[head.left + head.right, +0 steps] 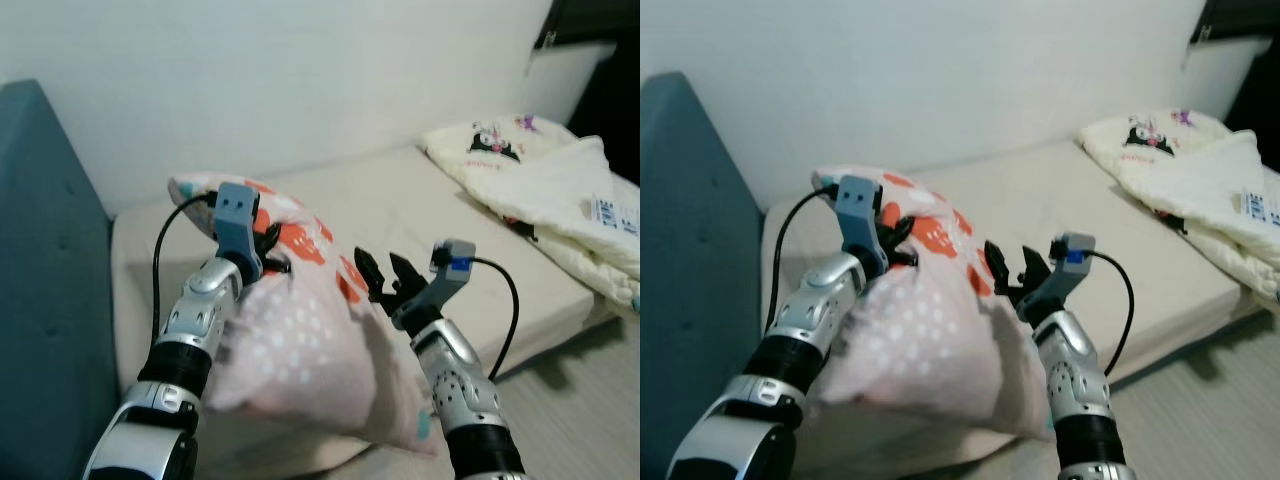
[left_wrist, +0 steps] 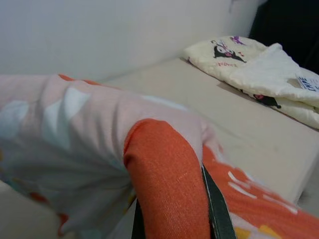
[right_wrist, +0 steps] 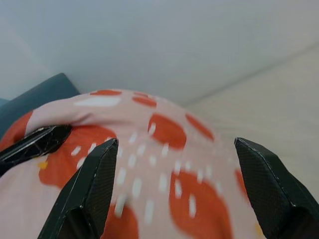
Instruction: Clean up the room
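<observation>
Your left claw (image 1: 268,250) pinches the pink pillow (image 1: 300,340) near the bed's (image 1: 420,200) left end; right claw (image 1: 382,278) gapes wide beside it. It's soft and floppy, so grab bunched fabric.

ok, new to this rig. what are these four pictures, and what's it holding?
It is a humanoid robot with two silver arms, each ending in two black fingers. Two pictures come from its head camera, looking down past its arms. The other two come from cameras on its wrists, looking along the fingers. Before it is a bed with a teal headboard and a folded cream blanket at the far end. The left gripper is shut on a pink pillow with orange patches, pinching a fold near its top. The right gripper is open, fingers spread against the pillow's side.
</observation>
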Available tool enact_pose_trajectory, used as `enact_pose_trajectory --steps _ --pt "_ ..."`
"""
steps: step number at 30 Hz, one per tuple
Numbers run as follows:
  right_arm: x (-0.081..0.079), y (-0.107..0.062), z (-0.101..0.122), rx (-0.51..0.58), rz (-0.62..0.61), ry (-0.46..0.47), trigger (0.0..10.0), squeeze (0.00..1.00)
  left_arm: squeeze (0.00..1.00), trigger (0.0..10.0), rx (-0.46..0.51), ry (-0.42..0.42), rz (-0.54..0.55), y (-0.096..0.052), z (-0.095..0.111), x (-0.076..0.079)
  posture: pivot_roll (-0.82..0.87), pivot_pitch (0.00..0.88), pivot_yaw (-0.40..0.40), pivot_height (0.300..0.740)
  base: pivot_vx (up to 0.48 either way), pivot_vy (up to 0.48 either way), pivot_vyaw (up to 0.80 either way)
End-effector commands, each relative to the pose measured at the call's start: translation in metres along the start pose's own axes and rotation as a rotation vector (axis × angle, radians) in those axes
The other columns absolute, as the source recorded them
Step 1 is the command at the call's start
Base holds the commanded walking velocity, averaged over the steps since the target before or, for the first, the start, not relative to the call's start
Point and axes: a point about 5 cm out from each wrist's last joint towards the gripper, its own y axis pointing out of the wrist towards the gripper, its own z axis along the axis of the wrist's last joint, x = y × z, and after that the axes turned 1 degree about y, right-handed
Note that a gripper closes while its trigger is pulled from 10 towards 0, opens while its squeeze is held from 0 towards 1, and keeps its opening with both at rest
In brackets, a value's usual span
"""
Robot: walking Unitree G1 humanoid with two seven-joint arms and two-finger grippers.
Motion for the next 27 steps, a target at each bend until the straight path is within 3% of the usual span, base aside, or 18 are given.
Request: enact_pose_trajectory --steps 1,27 --pt "0.002 -0.0004 0.0003 0.005 -0.007 0.003 10.0 0.0 0.0 10.0 0.072 0.017 -0.005 0.0018 0.0129 0.0028 -0.16 0.0 0.037 0.74 0.0 -0.472 0.0" --pt "-0.0017 -0.0003 -0.0042 -0.005 0.011 0.006 10.0 0.0 0.0 10.0 0.072 -0.014 -0.023 0.0038 0.0129 0.0096 -0.16 0.0 0.041 0.74 0.0 -0.48 0.0"
